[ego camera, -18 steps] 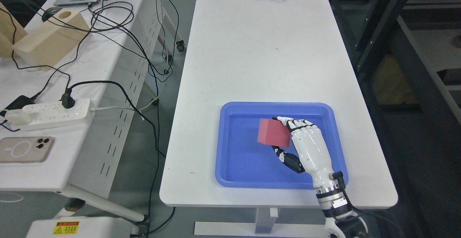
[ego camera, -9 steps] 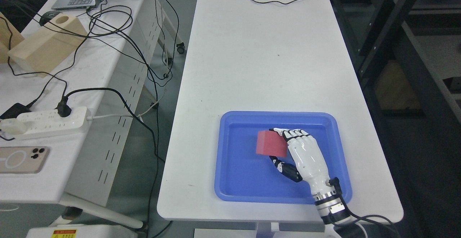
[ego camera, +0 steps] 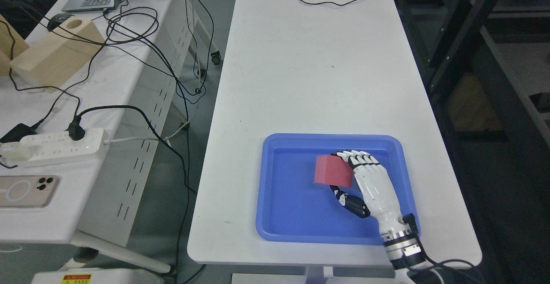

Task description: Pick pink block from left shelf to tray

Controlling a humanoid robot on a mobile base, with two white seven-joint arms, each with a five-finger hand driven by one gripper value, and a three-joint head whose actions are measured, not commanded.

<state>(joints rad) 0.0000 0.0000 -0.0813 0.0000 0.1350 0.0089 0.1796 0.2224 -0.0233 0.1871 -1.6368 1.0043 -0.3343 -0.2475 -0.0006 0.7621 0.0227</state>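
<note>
Far left of our right hand, second table carries power strip, phone, wooden block, tangled cables; nothing stands between them and tray. Right of hand, dark shelf frame. Our right hand reaches in from lower right over blue tray, fingers above and thumb below clamped on pink block, held just left of palm.

No text can be read; a yellow-and-red warning label on the white unit is too small to make out.
</note>
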